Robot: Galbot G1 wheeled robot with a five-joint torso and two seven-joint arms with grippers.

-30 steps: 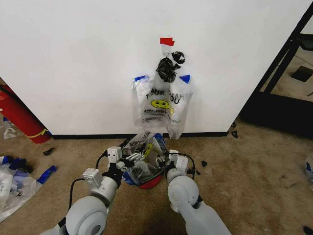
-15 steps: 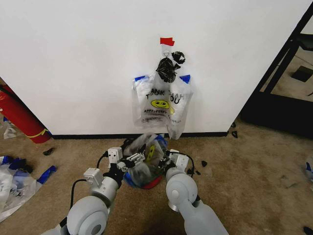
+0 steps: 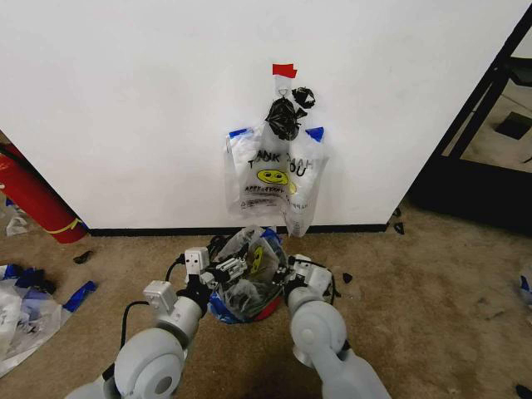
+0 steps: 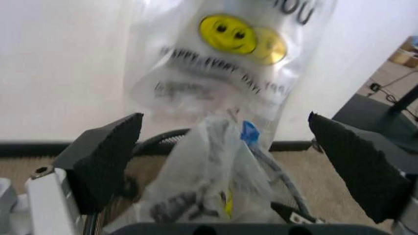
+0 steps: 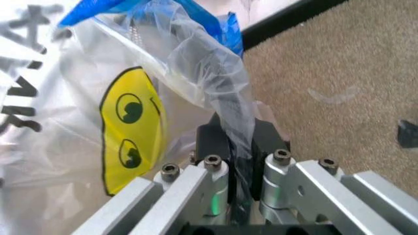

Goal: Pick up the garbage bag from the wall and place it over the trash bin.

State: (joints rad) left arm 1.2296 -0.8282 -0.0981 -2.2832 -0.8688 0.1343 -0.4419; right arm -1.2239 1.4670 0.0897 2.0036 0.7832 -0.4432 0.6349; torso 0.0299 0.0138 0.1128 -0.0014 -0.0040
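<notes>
Right claw [image 5: 240, 161] is pinched tight on a twisted fold of the garbage bag [image 3: 253, 264], as my right wrist view shows: clear film runs down between the two dark pads, with the yellow smiley just beside them. In the head view that claw [image 3: 287, 278] sits at lower centre, on the right side of the trash bin [image 3: 249, 312]. My left claw [image 4: 228, 161] stands wide open, its black pads well apart, with the bag's bunched film rising between them but untouched; in the head view it [image 3: 223, 274] is on the bin's left side. The bag is draped over the bin mouth, bunched upward and crumpled, the red base showing underneath. A second smiley bag [image 3: 274, 179] hangs on the wall [image 3: 125, 108] directly above. I judge the draped bag's loose edge lies between my two claws, so spreading it sideways over the rim turns on the left claw, which is nearest the free film.
</notes>
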